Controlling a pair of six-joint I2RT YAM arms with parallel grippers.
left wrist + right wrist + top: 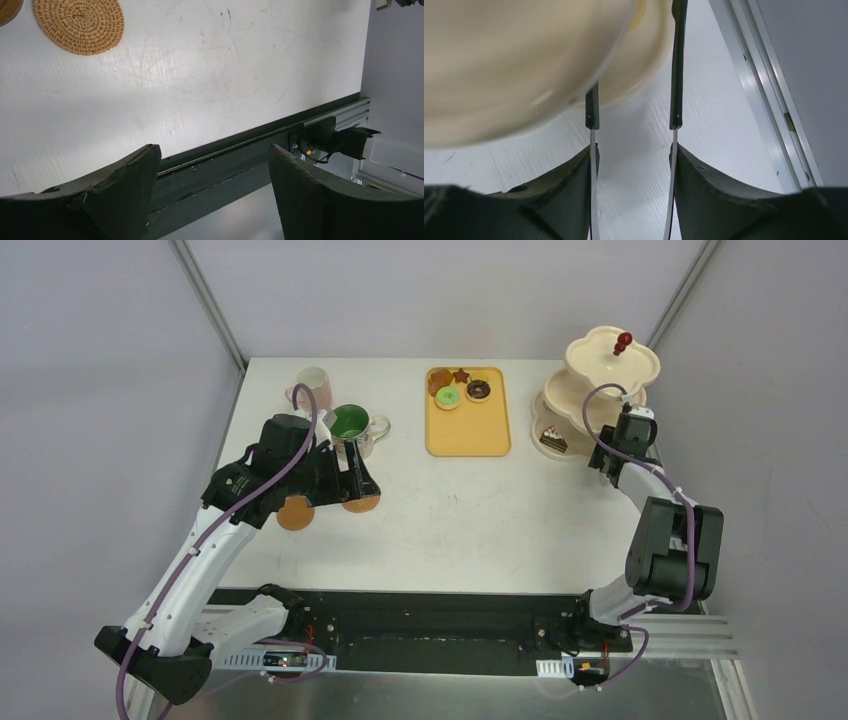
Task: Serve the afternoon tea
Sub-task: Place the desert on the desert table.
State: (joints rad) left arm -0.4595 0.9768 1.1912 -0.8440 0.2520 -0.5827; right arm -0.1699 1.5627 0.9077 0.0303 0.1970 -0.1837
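Three-tier stand: right of yellow tray, cake slice on bottom tier. Right gripper: right of tray, clamped on black tongs. Left gripper: left of tray, jaws apart, empty. Also left of tray: coasters, mugs.

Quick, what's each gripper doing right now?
Left gripper: open, holding nothing.
Right gripper: closed on the black tongs, one arm against each finger.

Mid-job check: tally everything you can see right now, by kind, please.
Yellow tray: 1
Tiered stand: 1
Mugs: 2 in clear view, pink and green-lined
Coasters: 2
Toy pastries: 6, four on the tray, plus a cake slice and a yellow one on the stand
Tongs: 1, in the right hand
Total: 13
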